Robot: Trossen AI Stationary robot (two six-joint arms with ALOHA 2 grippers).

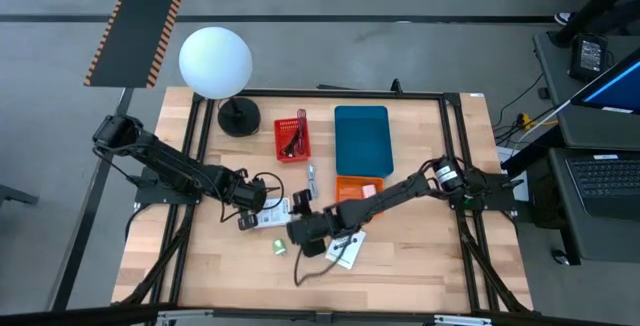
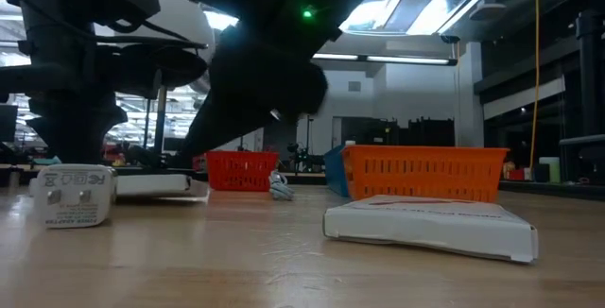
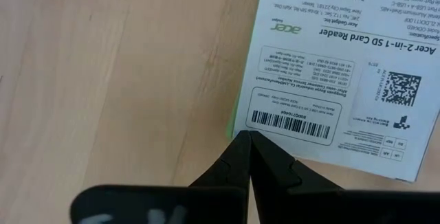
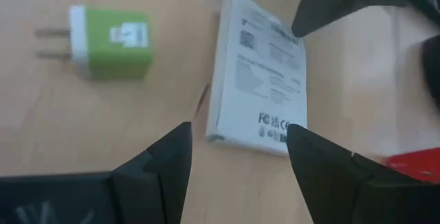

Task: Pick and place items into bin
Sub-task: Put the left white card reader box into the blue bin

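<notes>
The left gripper [image 3: 249,136] has its two dark fingers pressed together to a single point, holding nothing, with the tip right at the edge of a white card reader box [image 3: 337,80] that lies flat on the wooden table [image 3: 103,66]. The box shows printed text, a barcode, a QR code and a green Acer mark, and a thin green edge peeks out along its side. In the high view this gripper [image 1: 250,209] sits left of centre on the table, with the box [image 1: 272,210] just beside it. The right gripper [image 4: 237,152] has its fingers spread wide apart and empty, poised over the same white box [image 4: 261,80], a flat rectangle with small print and FC marks, its long axis running away from the fingers. Just beside that box lies a green and white plug adapter [image 4: 110,42], on its side, its two metal prongs pointing away from the box. From above, the right gripper [image 1: 312,232] is near the table's middle front, with the adapter [image 1: 279,247] towards the front edge and open wood around it. Behind them stand a red basket [image 1: 292,138], a blue bin [image 1: 361,138] and an orange bin [image 1: 358,186], while a white globe lamp [image 1: 215,62] occupies the far left corner.
</notes>
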